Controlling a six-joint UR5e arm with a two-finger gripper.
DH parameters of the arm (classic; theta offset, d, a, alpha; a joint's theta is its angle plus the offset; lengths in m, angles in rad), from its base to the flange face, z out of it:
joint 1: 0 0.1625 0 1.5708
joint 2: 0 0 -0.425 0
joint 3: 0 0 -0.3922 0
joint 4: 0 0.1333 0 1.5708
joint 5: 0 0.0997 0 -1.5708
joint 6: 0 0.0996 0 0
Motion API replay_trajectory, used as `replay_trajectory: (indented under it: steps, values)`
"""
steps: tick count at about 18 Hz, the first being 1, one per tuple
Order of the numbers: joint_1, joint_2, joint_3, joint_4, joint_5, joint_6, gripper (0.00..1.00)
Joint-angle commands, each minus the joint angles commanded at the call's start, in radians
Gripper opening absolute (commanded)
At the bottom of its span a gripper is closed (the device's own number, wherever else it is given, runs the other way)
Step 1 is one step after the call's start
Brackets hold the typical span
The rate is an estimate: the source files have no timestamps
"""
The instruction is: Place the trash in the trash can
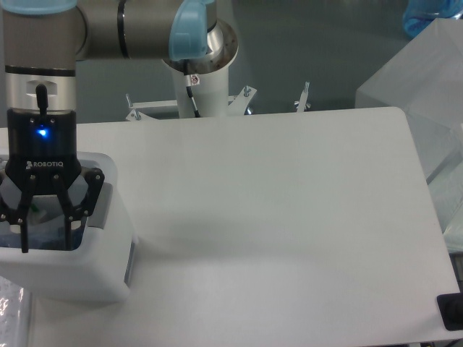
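The trash can is a white boxy bin with a grey side panel, standing at the table's left edge. My gripper hangs straight over its opening, with the black fingers spread apart and held above the rim. Nothing shows between the fingers. Some pale and dark shapes lie inside the bin behind the fingers; I cannot tell what they are. Neither the white wrapper nor the bottle with the purple-red label shows anywhere on the table.
The arm's white base stands behind the table's back edge. A translucent plastic-covered block rises at the back right. A small black object sits at the front right corner. Crinkled clear plastic lies in front of the bin.
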Motion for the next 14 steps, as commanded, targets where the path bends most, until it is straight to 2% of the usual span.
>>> replay_trajectory:
  steps: [8,11,14]
  values:
    - [0.204,0.006,-0.001,-0.006,-0.006,0.485,1.0]
    - [0.226,0.024,-0.009,-0.023,0.003,0.632,1.0]
    - [0.249,0.058,-0.035,-0.086,0.003,0.74,1.0]
